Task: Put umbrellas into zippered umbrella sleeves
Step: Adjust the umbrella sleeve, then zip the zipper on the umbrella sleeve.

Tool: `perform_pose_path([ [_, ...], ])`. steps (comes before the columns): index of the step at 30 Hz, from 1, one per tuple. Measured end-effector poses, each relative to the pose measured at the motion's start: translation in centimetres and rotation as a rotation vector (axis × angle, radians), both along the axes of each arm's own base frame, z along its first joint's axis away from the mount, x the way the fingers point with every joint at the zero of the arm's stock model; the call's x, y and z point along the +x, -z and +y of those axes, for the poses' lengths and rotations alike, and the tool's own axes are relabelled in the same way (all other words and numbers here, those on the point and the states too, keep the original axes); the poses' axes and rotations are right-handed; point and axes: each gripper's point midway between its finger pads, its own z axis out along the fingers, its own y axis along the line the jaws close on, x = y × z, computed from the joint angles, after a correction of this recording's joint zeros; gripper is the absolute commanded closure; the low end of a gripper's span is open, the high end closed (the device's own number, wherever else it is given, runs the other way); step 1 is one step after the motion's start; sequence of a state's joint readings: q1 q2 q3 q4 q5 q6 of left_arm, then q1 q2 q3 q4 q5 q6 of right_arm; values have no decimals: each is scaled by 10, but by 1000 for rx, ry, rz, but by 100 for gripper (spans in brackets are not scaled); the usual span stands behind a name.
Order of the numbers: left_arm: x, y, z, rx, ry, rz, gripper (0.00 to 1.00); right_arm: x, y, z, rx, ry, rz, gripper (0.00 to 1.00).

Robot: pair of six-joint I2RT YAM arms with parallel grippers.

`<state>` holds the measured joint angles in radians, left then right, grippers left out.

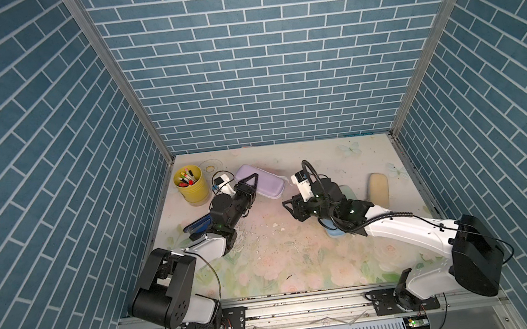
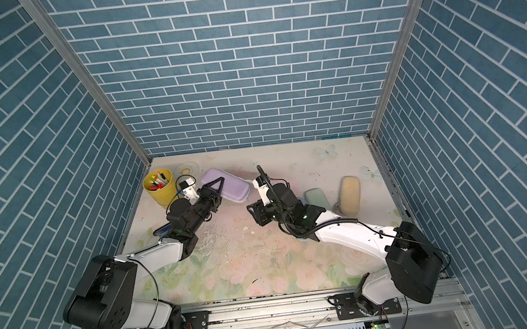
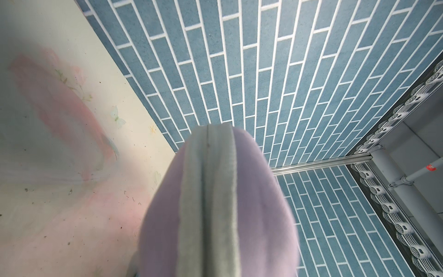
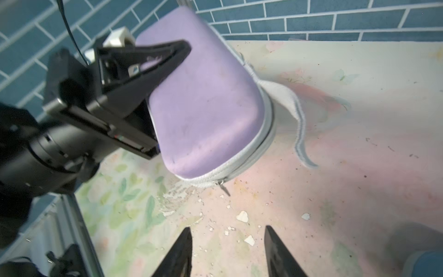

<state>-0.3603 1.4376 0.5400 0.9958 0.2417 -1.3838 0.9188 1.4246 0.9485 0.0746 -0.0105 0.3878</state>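
Observation:
My left gripper (image 1: 255,183) is shut on one end of the lilac zippered sleeve (image 1: 269,185), at the back left of the table. One black finger (image 4: 167,55) lies over its top shell. The sleeve (image 4: 206,108) is zipped round its near end, and its zip pull (image 4: 223,186) hangs at the edge. In the left wrist view the sleeve (image 3: 263,215) fills the foreground, its grey zip band running down the middle. My right gripper (image 4: 227,236) is open over bare table just short of the sleeve, with nothing between its fingers. No umbrellas are in view.
A beige sleeve (image 1: 379,189) and a mint sleeve (image 2: 316,198) lie shut at the right, the mint one half behind my right arm. A blue one (image 1: 334,231) peeks from under that arm. A yellow pen cup (image 1: 192,188) and a dark blue sleeve (image 1: 196,226) sit at the left.

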Motion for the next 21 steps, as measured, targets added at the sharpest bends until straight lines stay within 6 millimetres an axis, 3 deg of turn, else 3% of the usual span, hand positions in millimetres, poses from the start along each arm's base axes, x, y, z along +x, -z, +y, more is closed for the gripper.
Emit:
perform_pose_path([
  [5, -2, 4, -3, 5, 21, 14, 65, 5, 12, 4, -90, -20, -63, 57],
  [11, -3, 8, -5, 11, 35, 33, 66, 16, 9, 14, -121, -37, -118, 67],
  [21, -2, 8, -3, 8, 29, 35, 69, 17, 10, 21, -140, -77, -144, 96],
])
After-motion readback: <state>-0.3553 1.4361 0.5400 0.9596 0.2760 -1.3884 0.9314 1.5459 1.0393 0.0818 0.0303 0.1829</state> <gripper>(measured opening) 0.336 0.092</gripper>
